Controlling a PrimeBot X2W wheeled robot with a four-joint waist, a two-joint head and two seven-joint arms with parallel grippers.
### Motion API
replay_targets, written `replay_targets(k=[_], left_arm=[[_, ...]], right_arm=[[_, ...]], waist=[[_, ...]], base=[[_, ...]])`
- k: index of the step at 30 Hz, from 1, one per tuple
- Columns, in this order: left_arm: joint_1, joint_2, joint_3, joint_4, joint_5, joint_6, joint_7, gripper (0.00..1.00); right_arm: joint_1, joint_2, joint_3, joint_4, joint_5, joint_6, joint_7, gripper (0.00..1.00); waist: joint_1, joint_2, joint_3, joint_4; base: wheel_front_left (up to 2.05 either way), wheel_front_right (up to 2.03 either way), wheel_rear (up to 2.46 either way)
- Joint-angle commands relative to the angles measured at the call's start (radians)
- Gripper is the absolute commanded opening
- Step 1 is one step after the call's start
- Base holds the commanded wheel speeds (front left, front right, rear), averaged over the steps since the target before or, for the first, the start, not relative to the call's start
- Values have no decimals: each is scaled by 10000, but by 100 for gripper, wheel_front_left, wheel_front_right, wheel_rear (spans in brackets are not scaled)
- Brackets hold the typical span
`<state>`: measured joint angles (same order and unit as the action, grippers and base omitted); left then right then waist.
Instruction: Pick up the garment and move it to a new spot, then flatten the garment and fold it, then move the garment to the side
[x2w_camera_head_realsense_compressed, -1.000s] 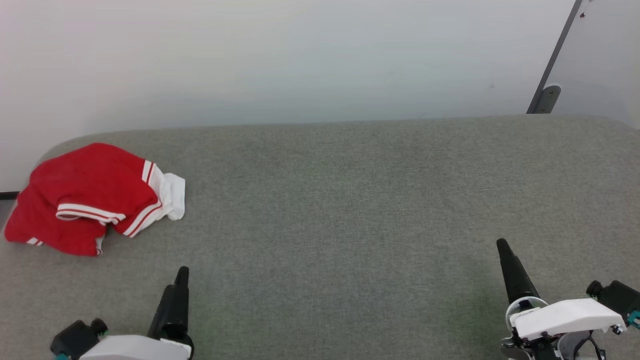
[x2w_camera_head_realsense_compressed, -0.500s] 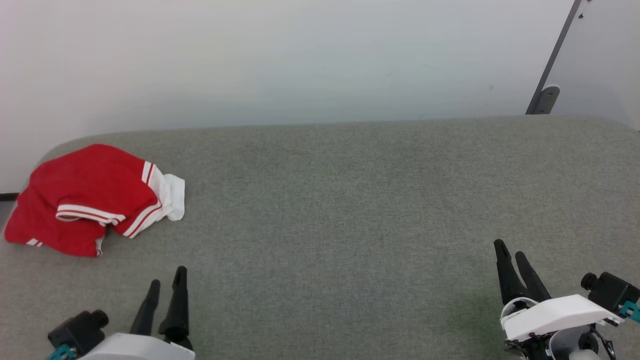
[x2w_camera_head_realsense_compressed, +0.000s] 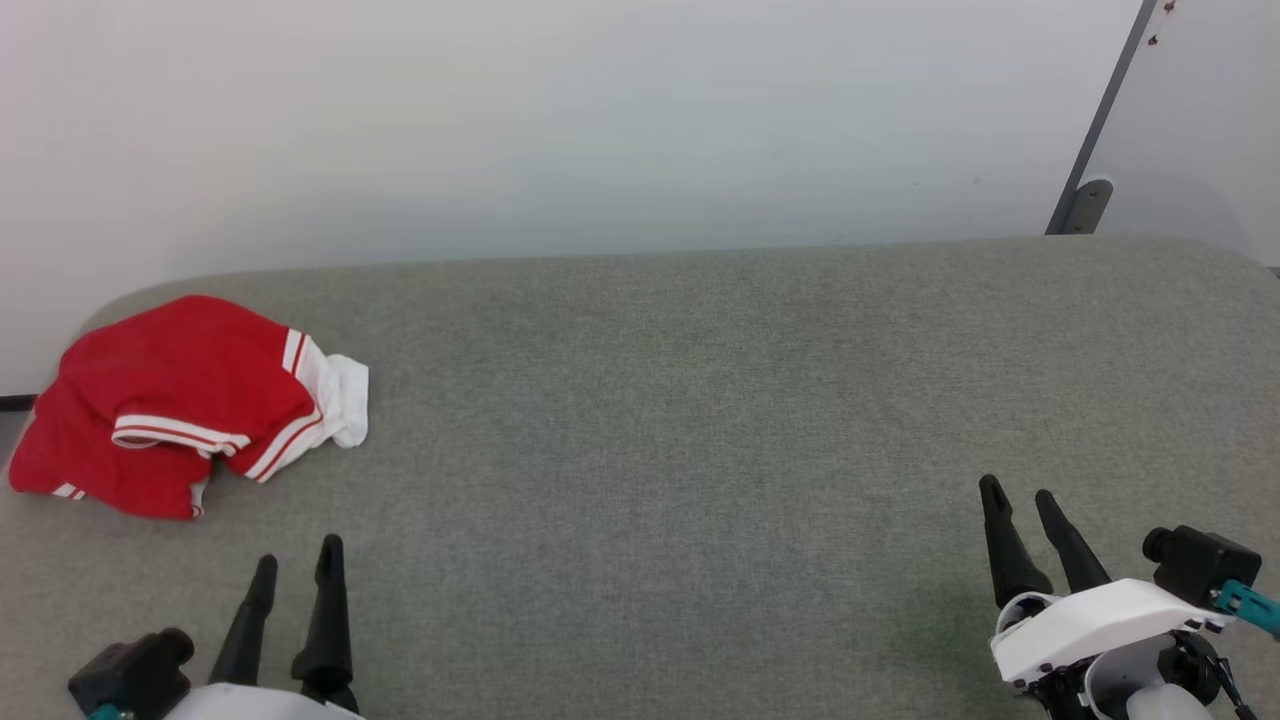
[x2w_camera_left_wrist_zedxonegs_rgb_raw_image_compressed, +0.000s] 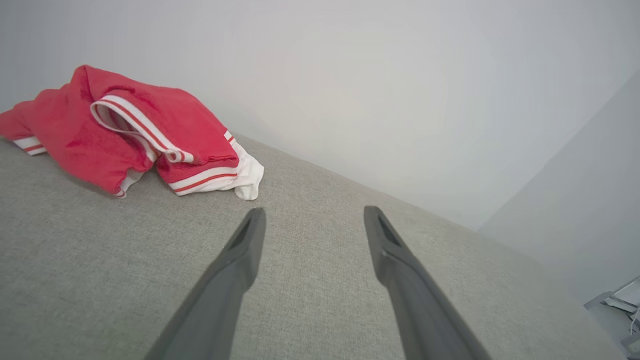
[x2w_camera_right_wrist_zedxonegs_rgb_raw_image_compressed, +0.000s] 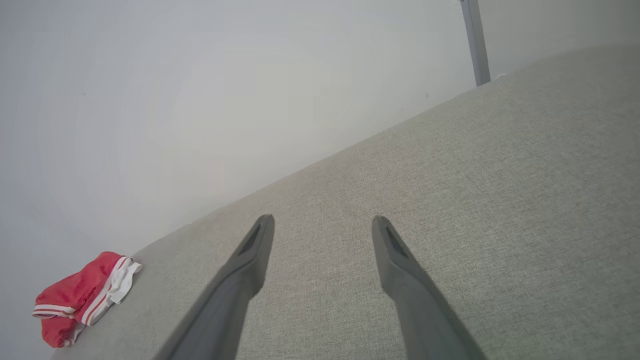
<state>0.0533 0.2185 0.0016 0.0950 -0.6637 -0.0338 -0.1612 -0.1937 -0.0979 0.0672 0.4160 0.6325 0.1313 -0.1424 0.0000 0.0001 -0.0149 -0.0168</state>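
Grey upholstered surface (x2w_camera_head_realsense_compressed: 640, 450): broad, backed by a pale wall, its contents unmoved over the last second. Garment (x2w_camera_head_realsense_compressed: 170, 400): red with white striped bands, one crumpled heap at the surface's far-left end, unshifted and not yet lifted. Left gripper (x2w_camera_head_realsense_compressed: 297, 553): wrist has turned, so two fingers now show side by side where one showed a second ago; it has drawn slightly back; jaws apart, empty. Right gripper (x2w_camera_head_realsense_compressed: 1018, 488): likewise turned, jaws apart, empty. Reading: the pickup has not begun, and both arms seem to be squaring up for a reach. Position: the garment (x2w_camera_left_wrist_zedxonegs_rgb_raw_image_compressed: 125, 135) lies ahead and to the left of the left fingers (x2w_camera_head_realsense_compressed: 325, 610), near but apart with bare upholstery between, and well apart from the right fingers (x2w_camera_right_wrist_zedxonegs_rgb_raw_image_compressed: 250, 270).
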Motion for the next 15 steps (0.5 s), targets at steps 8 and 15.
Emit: replay_targets(k=[8,15], left_arm=[[195,-36,212,-237,1094,-252,-254,100],[286,-110,396,-394,1838,-422,-405,100]], right_arm=[[-207,-60,-73,9,-1178,-7,-133,100],[-200,-35,-109,-53,-1988,-8,-196,100]], waist=[[0,-1,-52,-25],[0,-1,-65,-32]], base=[[0,0,0],[0,0,0]])
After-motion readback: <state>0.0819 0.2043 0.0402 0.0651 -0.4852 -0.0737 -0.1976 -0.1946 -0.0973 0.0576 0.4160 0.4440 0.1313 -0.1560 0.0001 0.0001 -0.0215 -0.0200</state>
